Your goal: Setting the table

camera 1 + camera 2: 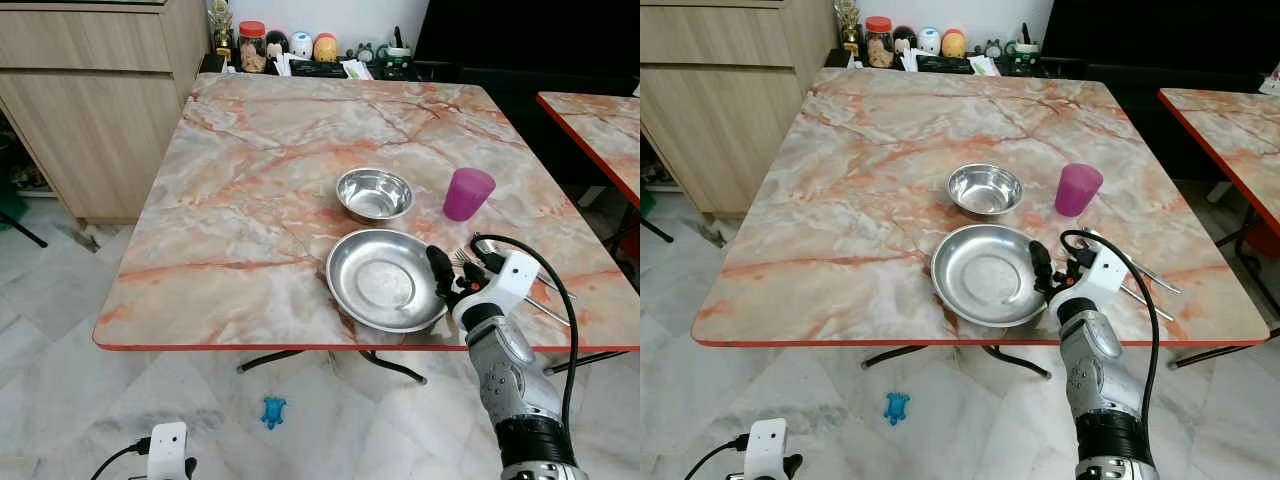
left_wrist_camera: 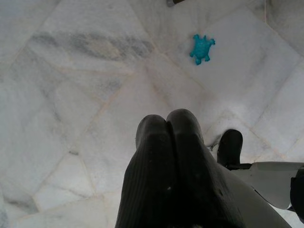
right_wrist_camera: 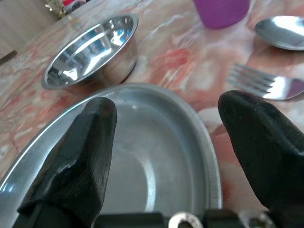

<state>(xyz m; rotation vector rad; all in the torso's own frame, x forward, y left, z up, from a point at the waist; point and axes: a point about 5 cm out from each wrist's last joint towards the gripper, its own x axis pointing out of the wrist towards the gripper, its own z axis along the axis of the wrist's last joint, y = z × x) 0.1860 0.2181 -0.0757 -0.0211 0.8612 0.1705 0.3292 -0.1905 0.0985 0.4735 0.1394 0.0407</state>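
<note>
Right gripper (image 3: 166, 142) astride plate (image 3: 156, 156) rim

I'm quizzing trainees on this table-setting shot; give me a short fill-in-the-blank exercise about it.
1. The right gripper is ___ at the rim of the steel plate.
2. The cup is coloured ___.
3. The left gripper hangs over the ___.
4. The fork lies beside a ___.

Missing: open; purple; floor; spoon
</note>
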